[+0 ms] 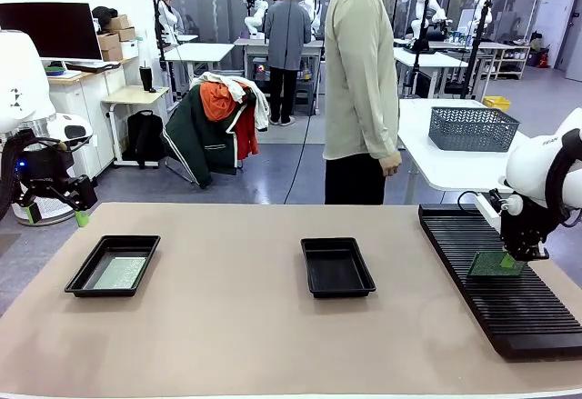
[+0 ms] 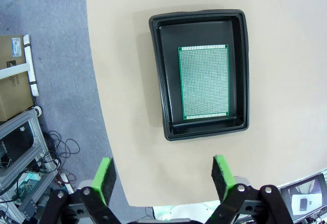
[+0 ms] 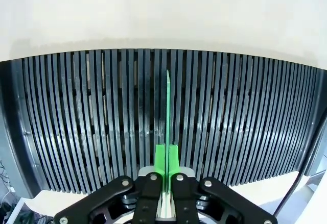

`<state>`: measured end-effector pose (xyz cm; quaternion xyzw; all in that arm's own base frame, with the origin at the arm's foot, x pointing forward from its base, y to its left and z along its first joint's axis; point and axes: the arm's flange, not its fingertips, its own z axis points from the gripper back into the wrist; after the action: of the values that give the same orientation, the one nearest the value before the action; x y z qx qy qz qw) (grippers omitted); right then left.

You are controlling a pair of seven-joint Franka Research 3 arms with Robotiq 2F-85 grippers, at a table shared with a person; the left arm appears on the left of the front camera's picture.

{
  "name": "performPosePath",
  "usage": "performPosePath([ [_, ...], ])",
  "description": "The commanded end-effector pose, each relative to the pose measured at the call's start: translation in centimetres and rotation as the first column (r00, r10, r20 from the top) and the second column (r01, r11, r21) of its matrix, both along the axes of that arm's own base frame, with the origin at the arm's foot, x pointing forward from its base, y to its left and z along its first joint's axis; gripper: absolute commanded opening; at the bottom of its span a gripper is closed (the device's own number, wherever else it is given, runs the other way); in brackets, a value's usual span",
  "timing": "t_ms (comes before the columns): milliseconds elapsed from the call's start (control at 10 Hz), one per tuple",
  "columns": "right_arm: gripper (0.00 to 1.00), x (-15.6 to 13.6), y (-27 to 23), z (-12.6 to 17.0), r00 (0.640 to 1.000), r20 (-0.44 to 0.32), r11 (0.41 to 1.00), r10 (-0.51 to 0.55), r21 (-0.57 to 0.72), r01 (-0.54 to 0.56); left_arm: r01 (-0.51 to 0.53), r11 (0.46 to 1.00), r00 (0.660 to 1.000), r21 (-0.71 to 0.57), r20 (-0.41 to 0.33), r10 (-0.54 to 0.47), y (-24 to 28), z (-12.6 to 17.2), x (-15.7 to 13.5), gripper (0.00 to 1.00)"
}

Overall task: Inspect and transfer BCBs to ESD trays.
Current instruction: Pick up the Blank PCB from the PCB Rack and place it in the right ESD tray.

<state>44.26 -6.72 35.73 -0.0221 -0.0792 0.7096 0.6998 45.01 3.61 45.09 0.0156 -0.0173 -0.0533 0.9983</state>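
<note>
Trays first, from the front: the left ESD tray (image 1: 109, 240) sits near the left end of the tan table (image 1: 236, 326) with the flat BCB (image 1: 121, 273) lying on its floor, and the middle ESD tray (image 1: 336, 270) sits at mid-table. The left gripper (image 1: 84, 213) hangs off the table's left edge, well apart from both trays. At the right, the right gripper (image 1: 511, 258) holds the second BCB (image 1: 496, 264) over the long black rack (image 1: 473, 235). A person (image 1: 361, 81) stands at the far side.

From the left wrist, the left gripper (image 2: 163, 180) has its 2 green pads (image 2: 106, 180) spread wide with nothing between them, above the table's edge; the left ESD tray (image 2: 156, 81) lies beyond, the flat BCB (image 2: 204, 82) toward 1 side of its floor.

From the right wrist, the right gripper (image 3: 167, 157) is clamped on the second BCB (image 3: 167, 112), seen edge-on, running in line with the slots of the rack (image 3: 76, 122).
</note>
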Motion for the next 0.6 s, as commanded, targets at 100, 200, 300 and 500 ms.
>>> performPosePath([
  [100, 0.0, -0.1, 0.0, 5.1, 1.0, 0.001, 1.0, 0.027, -0.008, -0.027, 0.006, 1.0, 1.0, -0.006, 0.007, -0.006, 0.1, -0.2, 0.0, 1.0],
  [200, 0.0, -0.3, 0.0, 7.8, 0.999, 0.003, 0.999, 0.031, -0.022, -0.031, 0.006, 1.0, 1.0, -0.006, 0.007, -0.006, 0.1, -0.2, 0.0, 1.0],
  [300, 0.0, -0.4, 0.1, 10.5, 0.999, 0.007, 0.999, 0.032, -0.034, -0.032, 0.006, 1.0, 1.0, -0.006, 0.007, -0.006, 0.1, -0.2, 0.0, 1.0],
  [500, 0.0, -0.7, 0.1, 15.7, 0.999, 0.011, 0.998, 0.042, -0.055, -0.041, 0.006, 1.0, 1.0, -0.006, 0.007, -0.006, 0.1, -0.2, 0.0, 1.0],
])
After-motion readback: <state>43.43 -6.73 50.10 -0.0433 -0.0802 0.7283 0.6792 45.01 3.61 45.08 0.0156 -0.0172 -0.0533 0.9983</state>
